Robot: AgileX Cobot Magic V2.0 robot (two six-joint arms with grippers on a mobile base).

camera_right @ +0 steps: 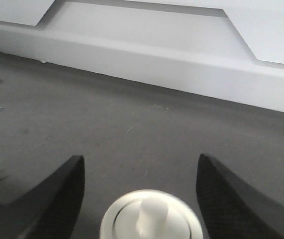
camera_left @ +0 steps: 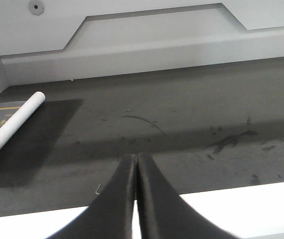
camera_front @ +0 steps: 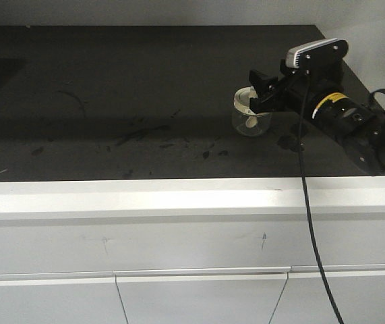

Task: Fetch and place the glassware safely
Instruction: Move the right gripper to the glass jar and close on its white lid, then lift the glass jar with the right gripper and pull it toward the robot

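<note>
The glassware, a small clear glass jar (camera_front: 251, 116) with a cream-white knobbed lid, stands on the dark countertop (camera_front: 111, 101) at the right. My right gripper (camera_front: 259, 91) is open and straddles it from the right. In the right wrist view the lid (camera_right: 150, 215) sits low between the two spread fingers (camera_right: 62, 194), apart from both. My left gripper (camera_left: 135, 164) is shut and empty, its fingers pressed together above the counter's front edge. The left arm is out of the front view.
A white cylinder (camera_left: 12, 127) lies at the counter's left beside a yellow-marked sheet. A white back wall panel (camera_right: 181, 55) runs behind the counter. Dark scuffs (camera_front: 141, 135) mark the middle. White drawers (camera_front: 179, 236) sit below the front edge; a black cable (camera_front: 310, 223) hangs there.
</note>
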